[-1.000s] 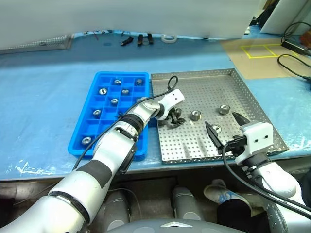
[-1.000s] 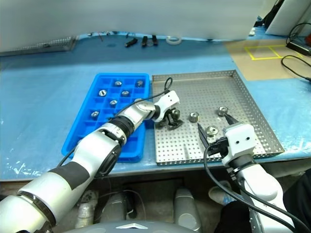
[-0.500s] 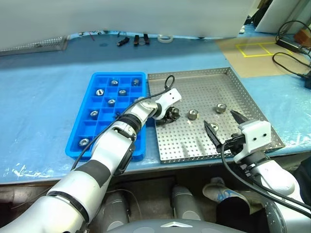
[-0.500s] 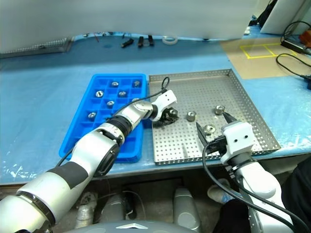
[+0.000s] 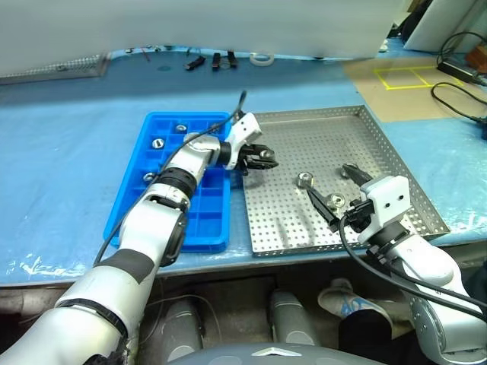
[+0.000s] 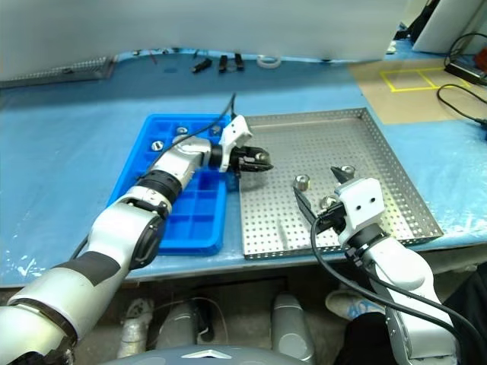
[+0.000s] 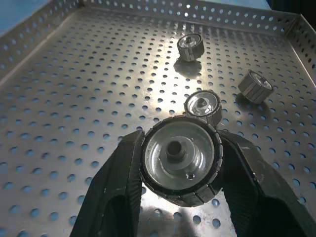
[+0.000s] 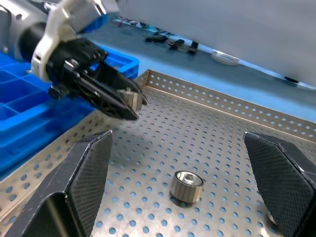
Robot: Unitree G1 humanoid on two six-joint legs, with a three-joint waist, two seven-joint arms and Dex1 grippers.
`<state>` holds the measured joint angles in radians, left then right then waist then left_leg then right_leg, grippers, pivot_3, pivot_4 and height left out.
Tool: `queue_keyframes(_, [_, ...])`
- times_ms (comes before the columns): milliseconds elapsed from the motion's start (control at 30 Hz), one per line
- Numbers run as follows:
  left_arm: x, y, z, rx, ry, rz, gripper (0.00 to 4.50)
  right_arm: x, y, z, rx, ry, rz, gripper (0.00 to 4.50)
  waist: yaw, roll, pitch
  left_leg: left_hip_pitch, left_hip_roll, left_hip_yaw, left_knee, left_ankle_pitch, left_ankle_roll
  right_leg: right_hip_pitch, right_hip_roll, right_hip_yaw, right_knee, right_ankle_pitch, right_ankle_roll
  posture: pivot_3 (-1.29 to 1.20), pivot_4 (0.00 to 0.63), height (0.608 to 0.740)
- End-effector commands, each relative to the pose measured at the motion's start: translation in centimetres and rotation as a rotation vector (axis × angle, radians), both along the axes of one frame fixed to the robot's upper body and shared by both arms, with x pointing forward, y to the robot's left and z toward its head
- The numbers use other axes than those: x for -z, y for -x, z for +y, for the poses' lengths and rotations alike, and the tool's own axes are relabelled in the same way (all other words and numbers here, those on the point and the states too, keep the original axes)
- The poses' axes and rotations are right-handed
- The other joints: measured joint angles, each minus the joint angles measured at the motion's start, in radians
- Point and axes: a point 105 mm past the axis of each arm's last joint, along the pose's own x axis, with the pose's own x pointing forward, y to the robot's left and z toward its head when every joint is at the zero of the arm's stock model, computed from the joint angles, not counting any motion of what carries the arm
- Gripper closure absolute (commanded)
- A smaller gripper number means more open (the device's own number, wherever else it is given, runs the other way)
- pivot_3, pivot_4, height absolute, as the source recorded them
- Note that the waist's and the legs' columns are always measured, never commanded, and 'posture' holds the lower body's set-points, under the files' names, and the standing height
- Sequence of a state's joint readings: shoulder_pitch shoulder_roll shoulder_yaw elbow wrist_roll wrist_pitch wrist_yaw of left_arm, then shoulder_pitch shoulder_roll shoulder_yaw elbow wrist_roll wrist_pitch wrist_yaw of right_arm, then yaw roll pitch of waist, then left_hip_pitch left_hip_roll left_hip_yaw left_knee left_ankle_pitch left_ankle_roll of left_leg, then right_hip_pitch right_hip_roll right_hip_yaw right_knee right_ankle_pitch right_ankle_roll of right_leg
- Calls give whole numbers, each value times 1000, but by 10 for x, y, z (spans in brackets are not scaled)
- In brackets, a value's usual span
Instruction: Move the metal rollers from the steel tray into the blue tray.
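A metal roller (image 7: 178, 162) sits clamped in my left tool (image 5: 262, 158) above the steel tray (image 5: 365, 144) near its edge beside the blue tray (image 5: 205, 217), three more rollers (image 5: 305, 180) lie on that steel tray, and my right tool (image 5: 335, 194) hangs spread wide over them.

One shiny metal roller (image 7: 178, 159) hangs clamped above the steel tray (image 5: 365, 152); others sit in the blue tray (image 5: 148, 209).

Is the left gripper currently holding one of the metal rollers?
Yes, the left gripper has its two black fingers clamped on a metal roller above the steel tray.
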<state>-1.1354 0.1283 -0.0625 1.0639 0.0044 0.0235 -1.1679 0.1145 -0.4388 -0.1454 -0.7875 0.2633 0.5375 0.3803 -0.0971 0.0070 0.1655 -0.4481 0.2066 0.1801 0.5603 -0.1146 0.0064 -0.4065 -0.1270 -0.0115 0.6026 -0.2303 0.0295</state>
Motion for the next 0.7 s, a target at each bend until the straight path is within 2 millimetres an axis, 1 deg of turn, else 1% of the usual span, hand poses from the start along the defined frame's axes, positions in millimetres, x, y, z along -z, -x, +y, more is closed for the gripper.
queue_keyframes(33, [-22, 10, 22, 41, 73, -48, 2652, -7, -4, 13, -103, -7, -11, 0, 16, 0, 0, 1, 0, 0, 0, 0, 0, 0, 0, 0, 1, 0, 0, -317, 150, 740])
queue_keyframes(133, [-23, 23, 47, -7, 83, -63, 2652, -11, -14, 24, -198, -6, -7, 0, 51, 0, 0, 2, 1, 1, -1, 0, 0, 0, 1, 0, 2, 0, -1, -214, 150, 740])
queue_keyframes(200, [-25, 32, 58, -45, 96, -68, 2652, -12, -21, 31, -255, -6, -6, 0, 74, 0, 1, 3, 2, 1, -2, 1, -1, 1, 1, 0, 3, 0, -1, -164, 150, 740])
queue_keyframes(267, [-29, 42, 71, -105, 118, -68, 2652, -13, -29, 42, -339, -7, 1, 0, 108, 0, 1, 4, 2, 2, -3, 1, -2, 1, 1, 0, 3, 0, -1, -56, 150, 740])
queue_keyframes(300, [-30, 47, 76, -130, 124, -67, 2652, -13, -32, 47, -375, -6, 4, 0, 123, 1, 1, 4, 2, 2, -3, 1, -2, 1, 0, -1, 4, 0, -1, -31, 150, 740])
queue_keyframes(367, [-30, 53, 79, -160, 127, -62, 2652, -13, -36, 51, -415, -1, 9, 0, 155, 1, 2, 4, 2, 2, -3, 2, -3, 1, 0, -1, 4, 1, -1, 19, 150, 740])
queue_keyframes(400, [-27, 59, 85, -190, 123, -59, 2652, -13, -40, 58, -458, 1, 13, 0, 170, 1, 2, 4, 2, 2, -4, 2, -4, 2, 0, -2, 4, 0, -2, 81, 150, 740])
queue_keyframes(467, [-23, 69, 98, -257, 119, -47, 2652, -13, -45, 73, -545, 8, 17, 0, 179, 1, 2, 5, 2, 1, -5, 3, -5, 2, 0, -2, 4, 0, -2, 143, 150, 740])
queue_keyframes(500, [-22, 72, 102, -279, 116, -42, 2652, -13, -47, 77, -571, 12, 16, 0, 186, 1, 2, 5, 1, 0, -6, 3, -5, 2, -1, -2, 4, 0, -1, 143, 150, 740])
queue_keyframes(533, [-19, 75, 108, -315, 110, -42, 2652, -12, -49, 82, -599, 14, 16, 0, 193, 1, 2, 5, 1, 0, -8, 4, -6, 1, 0, -2, 4, 0, -1, 194, 150, 740])
queue_keyframes(633, [-10, 78, 121, -407, 82, -47, 2652, -10, -55, 91, -653, 21, 14, 0, 217, 1, 2, 5, 2, -1, -14, 7, -11, 0, 1, -5, 4, 0, -2, 237, 150, 740])
queue_keyframes(700, [-4, 77, 124, -452, 66, -51, 2652, -10, -58, 94, -672, 17, 13, 0, 235, 1, 2, 5, 4, -4, -16, 9, -14, 0, 1, -8, 4, -1, -3, 269, 150, 740])
